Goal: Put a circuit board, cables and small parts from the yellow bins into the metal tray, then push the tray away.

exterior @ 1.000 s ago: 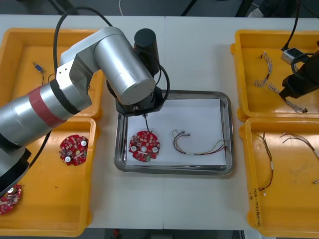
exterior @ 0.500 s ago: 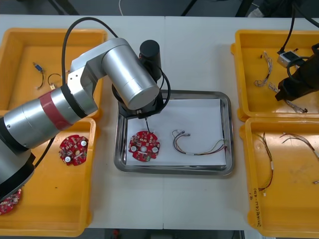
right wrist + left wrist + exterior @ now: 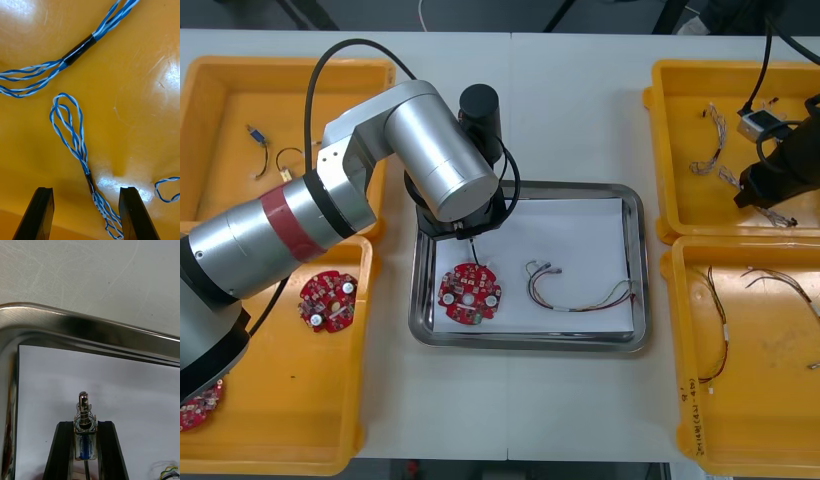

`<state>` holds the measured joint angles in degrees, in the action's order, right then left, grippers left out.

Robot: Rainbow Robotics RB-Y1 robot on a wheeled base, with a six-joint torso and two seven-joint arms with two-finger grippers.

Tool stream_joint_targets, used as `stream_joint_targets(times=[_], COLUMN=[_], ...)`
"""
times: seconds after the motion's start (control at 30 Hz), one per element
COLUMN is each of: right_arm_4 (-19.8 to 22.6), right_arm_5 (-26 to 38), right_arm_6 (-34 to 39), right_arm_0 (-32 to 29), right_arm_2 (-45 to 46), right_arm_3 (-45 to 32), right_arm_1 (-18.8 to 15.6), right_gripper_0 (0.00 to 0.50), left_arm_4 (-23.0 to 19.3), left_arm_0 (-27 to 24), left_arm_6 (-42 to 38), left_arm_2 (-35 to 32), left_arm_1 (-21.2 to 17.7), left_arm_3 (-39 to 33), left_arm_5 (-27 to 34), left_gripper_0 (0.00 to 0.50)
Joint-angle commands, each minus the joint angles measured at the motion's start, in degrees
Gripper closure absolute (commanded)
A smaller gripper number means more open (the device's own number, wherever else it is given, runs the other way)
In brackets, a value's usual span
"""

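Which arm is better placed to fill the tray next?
Left: the left end effector grips a small metal part above the metal tray. The right end effector hangs open over a blue and white cable.

I see my right gripper (image 3: 86, 190) with fingers spread over the yellow bin (image 3: 144, 93). A twisted blue and white cable (image 3: 73, 137) lies between them, and a taped cable bundle (image 3: 77, 52) lies farther ahead.

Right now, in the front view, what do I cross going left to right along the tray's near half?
Near left yellow bin → round red circuit board in that bin → metal tray → round red circuit board in the tray → cable in the tray → near right yellow bin.
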<state>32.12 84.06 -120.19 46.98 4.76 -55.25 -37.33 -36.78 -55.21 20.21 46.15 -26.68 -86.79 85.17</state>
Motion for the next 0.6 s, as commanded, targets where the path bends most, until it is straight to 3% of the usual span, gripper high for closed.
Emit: stream_joint_targets(times=[0.03, 0.6], right_arm_4=[-0.5, -0.4], right_arm_5=[-1.0, -2.2], right_arm_6=[-2.1, -1.0], right_arm_0=[-1.0, -1.8], right_arm_2=[1.4, 1.4], right_arm_3=[-0.7, -0.6], right_arm_1=[0.3, 1.3], right_gripper_0=[0.000, 0.000], left_arm_4=[1.1, -0.2], left_arm_0=[0.1, 0.0], left_arm_6=[-4.0, -2.7], left_arm_2=[0.8, -1.5], left_arm_1=[0.7, -1.5], left_arm_3=[-0.4, -3.2], left_arm_5=[-0.6, 1.4], left_gripper_0=[0.002, 0.000])
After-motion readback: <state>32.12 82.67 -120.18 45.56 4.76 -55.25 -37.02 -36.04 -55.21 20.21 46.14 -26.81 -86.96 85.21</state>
